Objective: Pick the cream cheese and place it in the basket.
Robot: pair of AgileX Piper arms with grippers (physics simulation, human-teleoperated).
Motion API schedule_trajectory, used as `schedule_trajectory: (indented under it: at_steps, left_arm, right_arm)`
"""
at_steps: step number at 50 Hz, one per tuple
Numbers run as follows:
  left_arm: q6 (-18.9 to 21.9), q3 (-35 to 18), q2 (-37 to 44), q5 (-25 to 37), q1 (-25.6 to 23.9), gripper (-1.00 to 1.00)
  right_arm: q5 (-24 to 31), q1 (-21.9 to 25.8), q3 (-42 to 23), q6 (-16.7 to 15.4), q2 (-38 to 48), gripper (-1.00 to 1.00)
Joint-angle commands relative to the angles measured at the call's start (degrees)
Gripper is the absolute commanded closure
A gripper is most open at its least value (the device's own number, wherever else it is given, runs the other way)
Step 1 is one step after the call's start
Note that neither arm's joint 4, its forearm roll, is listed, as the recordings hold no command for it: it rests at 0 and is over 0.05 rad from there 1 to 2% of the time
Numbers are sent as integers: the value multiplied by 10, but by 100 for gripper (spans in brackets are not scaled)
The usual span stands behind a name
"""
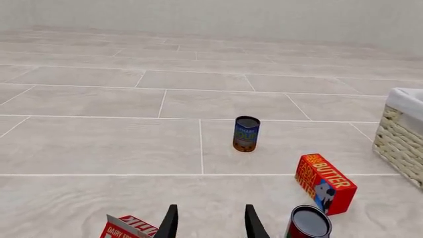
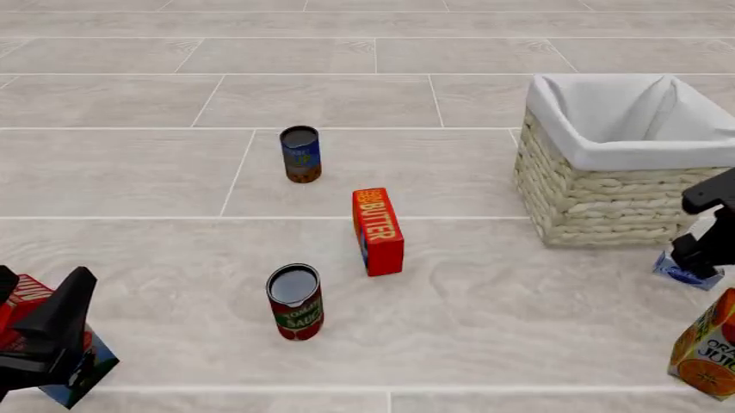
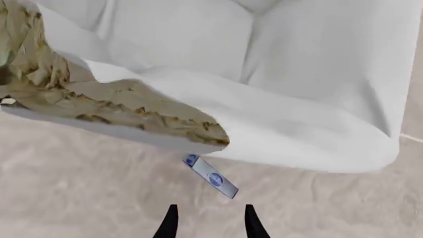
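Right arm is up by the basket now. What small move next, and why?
Probably lower the right gripper straight onto the cream cheese. Its fingers are open and empty, and the box lies on the floor just ahead, close beside the basket.

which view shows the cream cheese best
The right wrist view: the cream cheese lies unobstructed just ahead of the open right end effector, beside the basket. The front view shows only a corner of it behind the arm. The left wrist view misses it.
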Motion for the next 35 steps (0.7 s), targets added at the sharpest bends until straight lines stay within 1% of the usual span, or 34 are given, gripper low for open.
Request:
schedule_trajectory:
  at_steps: [1, 13, 18, 22, 25, 30, 34, 35]
  left_arm:
    - [2, 2, 7, -7, 1, -100]
    - [4, 5, 18, -19, 6, -100]
    - [5, 8, 23, -26, 8, -100]
    - [6, 11, 32, -35, 11, -100]
    - [5, 11, 34, -38, 12, -100]
    - [7, 14, 41, -46, 13, -100]
    - [7, 15, 40, -45, 13, -100]
    - [8, 15, 40, -44, 13, -100]
  right_arm:
    - [-31, -1, -1, -8, 33, -100]
    - [-54, 7, -3, -16, 67, -100]
    - [-54, 9, -8, -17, 75, -100]
    - [-62, 3, -3, -35, 83, -100]
    - [-61, 4, -9, -31, 87, -100]
    - [-69, 3, -10, -38, 100, -100]
    - [-70, 1, -16, -37, 107, -100]
    - [-73, 0, -14, -43, 108, -100]
